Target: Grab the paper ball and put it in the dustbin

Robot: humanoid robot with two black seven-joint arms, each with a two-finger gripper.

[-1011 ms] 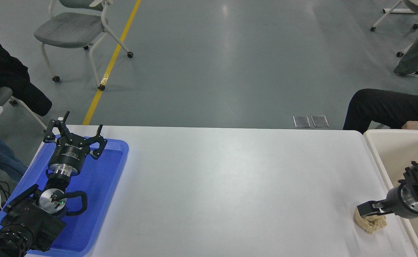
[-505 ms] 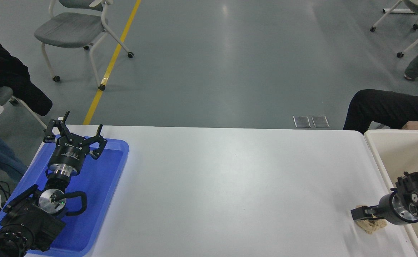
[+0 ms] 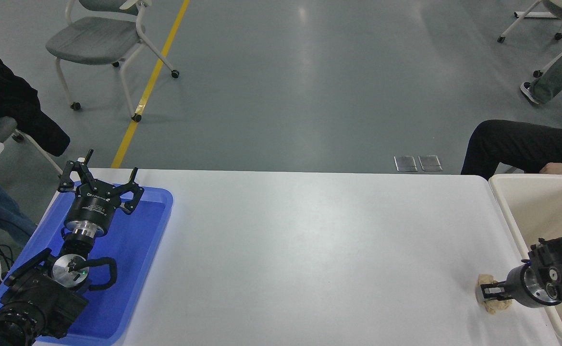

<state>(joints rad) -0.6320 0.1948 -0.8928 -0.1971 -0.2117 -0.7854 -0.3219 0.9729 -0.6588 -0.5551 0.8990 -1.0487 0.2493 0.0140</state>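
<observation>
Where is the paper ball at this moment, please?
In the head view the paper ball is at the lower right of the white table, at the right gripper, just left of the dustbin.

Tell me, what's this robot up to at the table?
Its right gripper is down at the paper ball near the table's right end, fingers around the wad, which seems to sit on the tabletop. The cream dustbin stands just to the right, so the ball is not in it yet. The left gripper is parked, open, over a blue tray. A person's leg shows at the far side.
</observation>
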